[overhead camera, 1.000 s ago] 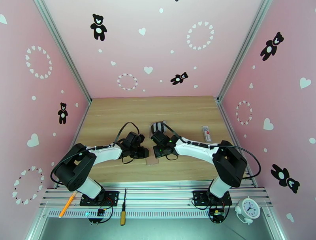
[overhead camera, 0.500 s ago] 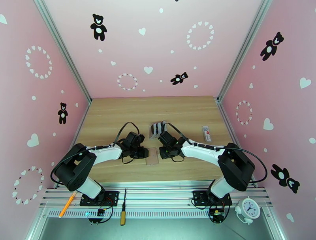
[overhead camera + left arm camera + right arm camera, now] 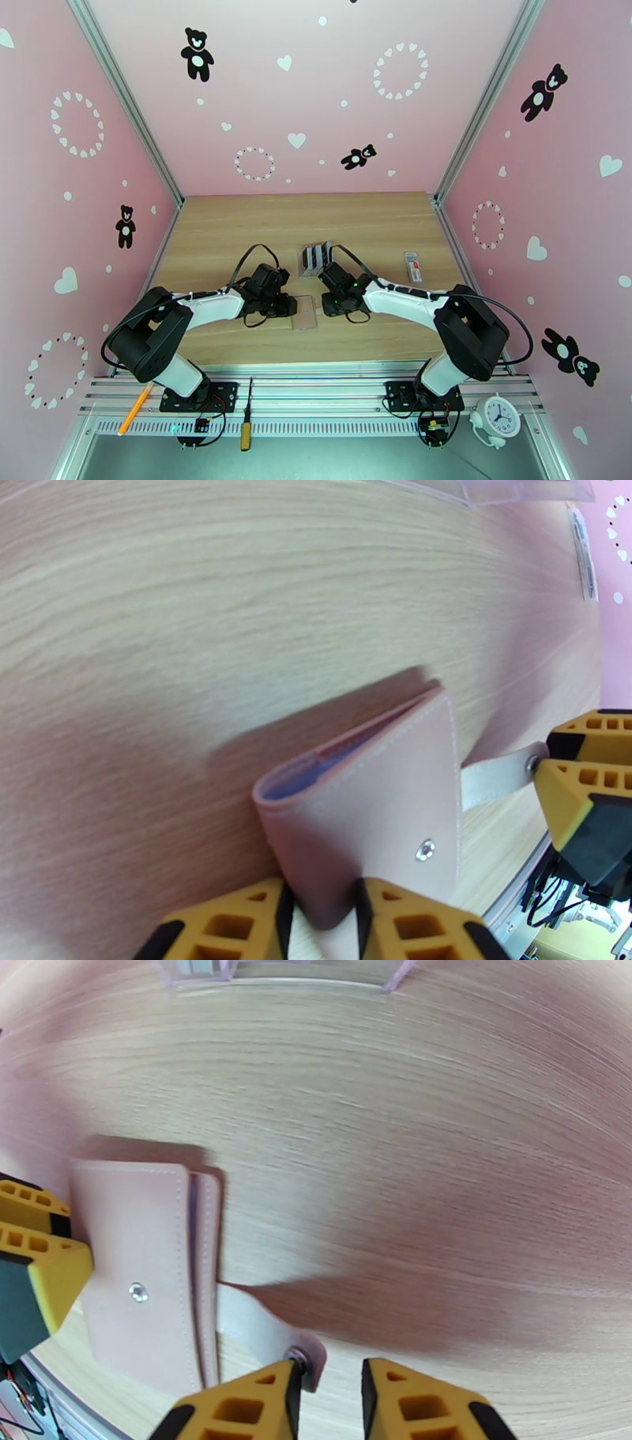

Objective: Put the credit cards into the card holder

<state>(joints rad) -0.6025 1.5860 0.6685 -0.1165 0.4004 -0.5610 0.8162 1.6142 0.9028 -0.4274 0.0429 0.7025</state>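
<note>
Bare table (image 3: 379,221) lies open all round the card holder (image 3: 371,796), well off every edge. The left claw (image 3: 320,902) pinches its left edge. The right claw (image 3: 328,1394), narrowly parted, sits ungripping at the end of the snap tab (image 3: 261,1319)

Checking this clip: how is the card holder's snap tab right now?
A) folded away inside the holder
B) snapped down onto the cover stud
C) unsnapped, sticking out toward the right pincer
C: the snap tab sticks out from the card holder, its end at the fingertips of the right pincer, and the cover stud is bare.
</note>
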